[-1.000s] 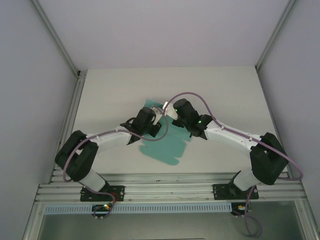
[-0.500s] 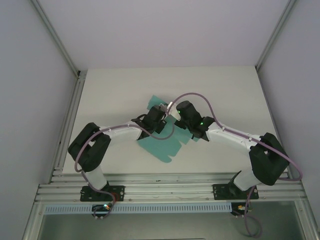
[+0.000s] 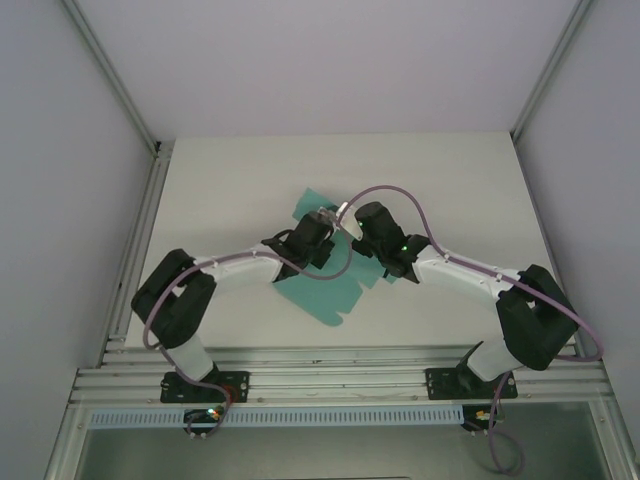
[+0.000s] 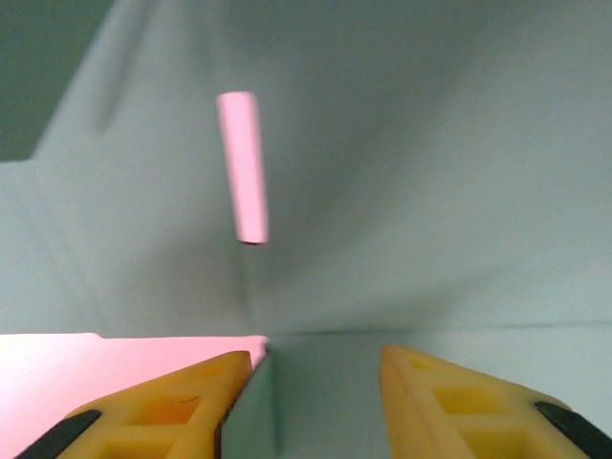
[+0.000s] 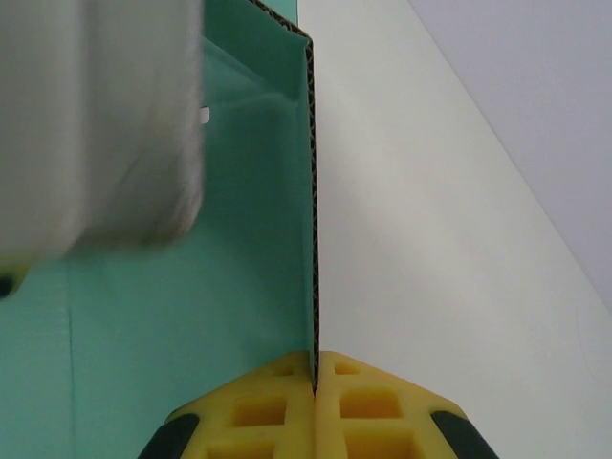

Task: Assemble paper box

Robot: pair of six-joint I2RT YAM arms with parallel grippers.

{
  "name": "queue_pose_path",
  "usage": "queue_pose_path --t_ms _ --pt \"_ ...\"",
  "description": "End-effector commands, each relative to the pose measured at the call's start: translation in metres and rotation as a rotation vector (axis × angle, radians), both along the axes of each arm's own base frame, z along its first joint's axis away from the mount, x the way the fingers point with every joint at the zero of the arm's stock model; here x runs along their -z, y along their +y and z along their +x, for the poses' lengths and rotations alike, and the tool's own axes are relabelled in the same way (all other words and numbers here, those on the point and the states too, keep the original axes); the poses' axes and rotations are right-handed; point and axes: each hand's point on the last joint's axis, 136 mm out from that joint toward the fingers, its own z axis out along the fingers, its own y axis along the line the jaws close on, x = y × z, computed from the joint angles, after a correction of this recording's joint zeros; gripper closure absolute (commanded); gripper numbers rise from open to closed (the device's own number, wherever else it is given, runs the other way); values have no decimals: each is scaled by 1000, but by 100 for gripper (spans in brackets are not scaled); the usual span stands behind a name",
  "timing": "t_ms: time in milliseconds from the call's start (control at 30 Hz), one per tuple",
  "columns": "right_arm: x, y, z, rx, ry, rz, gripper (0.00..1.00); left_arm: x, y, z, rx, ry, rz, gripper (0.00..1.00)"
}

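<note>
Rotated, the teal paper box has one flap upright.

- robot lab test cell
- bare white surface boxed in by plain grey panel walls
- aluminium extrusion rail along the near edge, left arm base and right arm base bolted to it
- exposed purple cables looping free, green status LED lit
</note>
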Motion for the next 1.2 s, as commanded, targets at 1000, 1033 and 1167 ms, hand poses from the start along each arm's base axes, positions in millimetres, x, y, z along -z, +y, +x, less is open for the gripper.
queue_pose_path --t_ms 1000,1033,1167 --pt "-5 11 -5 -40 11 125 100 24 -39 -17 52 145 -183 67" --pt "-5 11 -5 -39 11 127 100 26 -41 -18 58 149 -196 67" --pt "-6 11 -6 -46 8 125 100 31 -45 -19 80 195 -242 59"
